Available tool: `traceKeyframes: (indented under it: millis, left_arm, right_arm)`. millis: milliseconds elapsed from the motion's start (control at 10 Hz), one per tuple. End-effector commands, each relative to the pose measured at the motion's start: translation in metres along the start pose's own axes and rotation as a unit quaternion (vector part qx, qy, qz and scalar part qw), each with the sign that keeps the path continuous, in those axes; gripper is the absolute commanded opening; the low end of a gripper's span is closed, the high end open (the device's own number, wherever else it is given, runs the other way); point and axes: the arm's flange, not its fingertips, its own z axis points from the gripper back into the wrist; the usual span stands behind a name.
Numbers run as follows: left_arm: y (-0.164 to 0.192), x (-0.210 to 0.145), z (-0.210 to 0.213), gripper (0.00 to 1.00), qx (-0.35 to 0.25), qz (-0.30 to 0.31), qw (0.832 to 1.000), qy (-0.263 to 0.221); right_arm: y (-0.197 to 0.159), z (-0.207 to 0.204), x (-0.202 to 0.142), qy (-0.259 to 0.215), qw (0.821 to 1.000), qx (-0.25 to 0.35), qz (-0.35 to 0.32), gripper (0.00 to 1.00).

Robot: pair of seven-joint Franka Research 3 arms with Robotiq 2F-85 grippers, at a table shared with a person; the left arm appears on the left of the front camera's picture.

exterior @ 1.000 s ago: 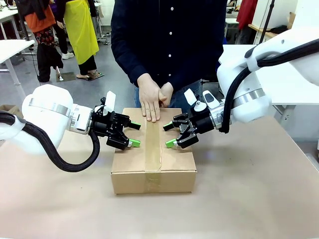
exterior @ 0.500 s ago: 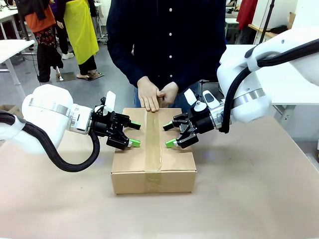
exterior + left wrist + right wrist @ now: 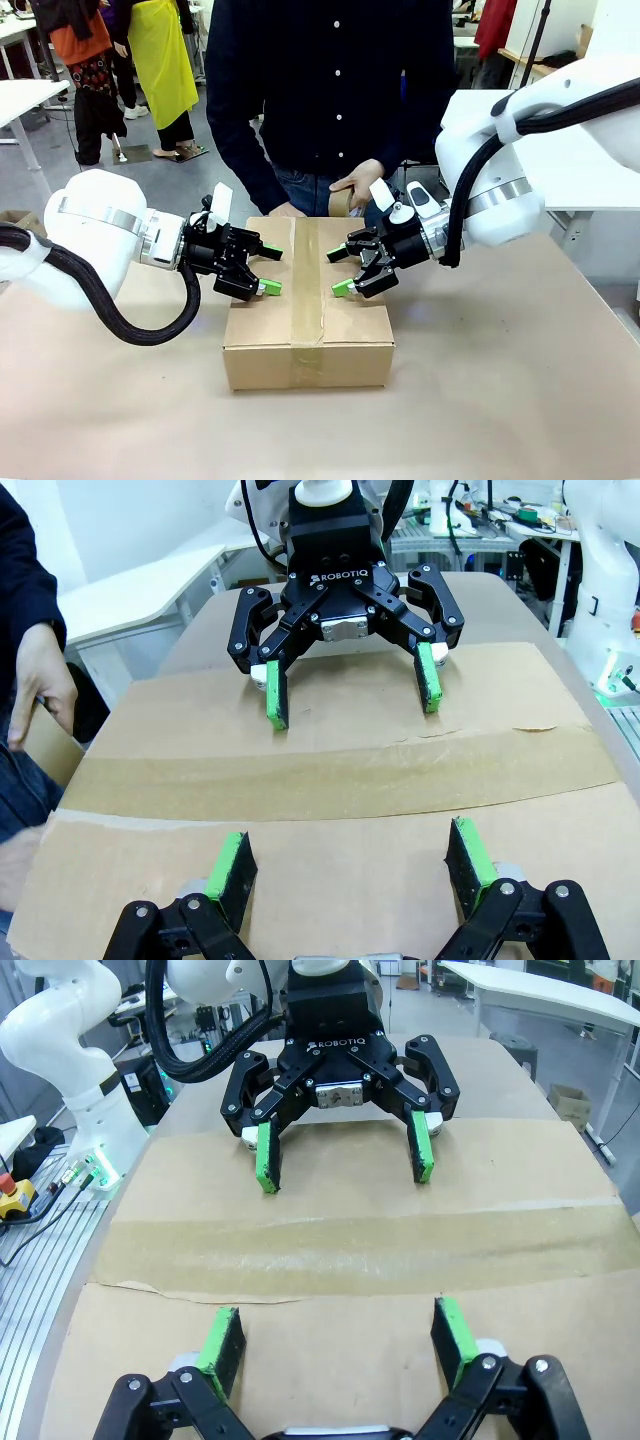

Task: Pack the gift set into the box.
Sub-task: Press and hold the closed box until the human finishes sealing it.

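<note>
Bright even light, sharp frames

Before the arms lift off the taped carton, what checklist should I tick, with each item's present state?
1. Large brown corrugated cardboard carton flaps shut: ok.
2. Strip of brown tape covers the top seam: ok; the near end is slightly wrinkled.
3. Left tool open, holding nothing: ok.
4. Right tool open, holding nothing: ok.
5. Person's hand with the tape roll is off the carton top: ok.
6. Gift set inside: cannot tell, carton closed.
</note>
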Motion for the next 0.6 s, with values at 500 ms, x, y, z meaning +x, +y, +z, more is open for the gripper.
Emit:
traceKeyframes:
  millis: [500]
  left_arm:
    - [-0.0021, -0.0041, -0.0004, 1.0, 0.0, -0.009, 1.0, 0.001]
  right_arm:
    - [-0.0002, -0.0013, -0.0014, 0.003, 1.0, -0.002, 0.0, 1.0]
